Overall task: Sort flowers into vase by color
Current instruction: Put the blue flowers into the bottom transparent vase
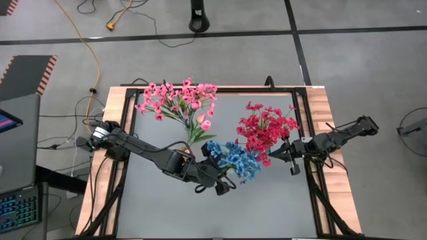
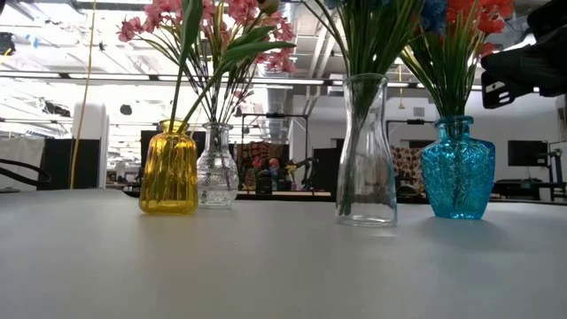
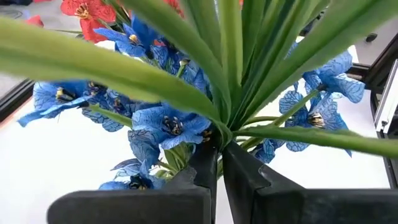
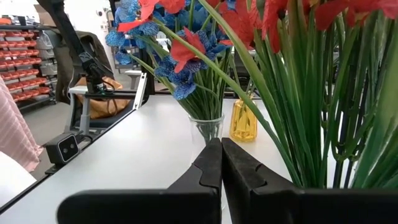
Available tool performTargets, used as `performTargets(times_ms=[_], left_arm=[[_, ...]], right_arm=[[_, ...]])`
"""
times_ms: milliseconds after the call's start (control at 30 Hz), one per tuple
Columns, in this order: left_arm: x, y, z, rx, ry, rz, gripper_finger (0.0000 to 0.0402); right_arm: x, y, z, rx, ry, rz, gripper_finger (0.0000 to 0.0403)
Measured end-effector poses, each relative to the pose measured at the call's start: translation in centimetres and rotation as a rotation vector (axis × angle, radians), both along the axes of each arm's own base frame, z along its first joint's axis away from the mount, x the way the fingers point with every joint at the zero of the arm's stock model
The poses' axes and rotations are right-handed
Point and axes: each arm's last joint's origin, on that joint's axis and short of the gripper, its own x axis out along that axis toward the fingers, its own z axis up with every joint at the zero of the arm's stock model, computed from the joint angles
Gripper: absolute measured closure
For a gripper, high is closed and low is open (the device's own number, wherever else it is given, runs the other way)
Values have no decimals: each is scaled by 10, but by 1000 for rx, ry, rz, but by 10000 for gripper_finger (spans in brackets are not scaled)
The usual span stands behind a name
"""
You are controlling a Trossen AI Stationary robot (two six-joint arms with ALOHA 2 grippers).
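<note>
Your left gripper (image 3: 216,163) is clamped on the blue flowers' (image 1: 235,159) upright stems; right gripper (image 1: 291,162) idles clenched, empty.

Both arms reach inward, left end effector (image 3: 217,163) and right end effector (image 4: 221,163) closed

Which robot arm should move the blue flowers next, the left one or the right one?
Probably the left. The left gripper is shut right at the stems of the blue flowers, so it likely has them. The right gripper is shut on nothing beside the red flowers.
</note>
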Motion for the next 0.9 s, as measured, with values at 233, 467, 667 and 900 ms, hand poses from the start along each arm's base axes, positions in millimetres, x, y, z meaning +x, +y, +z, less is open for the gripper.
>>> performTargets(times_ms=[233, 467, 667, 900], left_arm=[[1, 0, 0, 8, -2, -7, 352], [1, -1, 0, -19, -7, -26, 292], [2, -1, 1, -25, -18, -28, 276], [4, -1, 4, 2, -57, -3, 276]], right_arm=[[0, 0, 0, 14, 2, 0, 369], [0, 0, 0, 16, 2, 0, 369], [0, 0, 0, 16, 2, 1, 369], [0, 0, 0, 16, 2, 0, 369]])
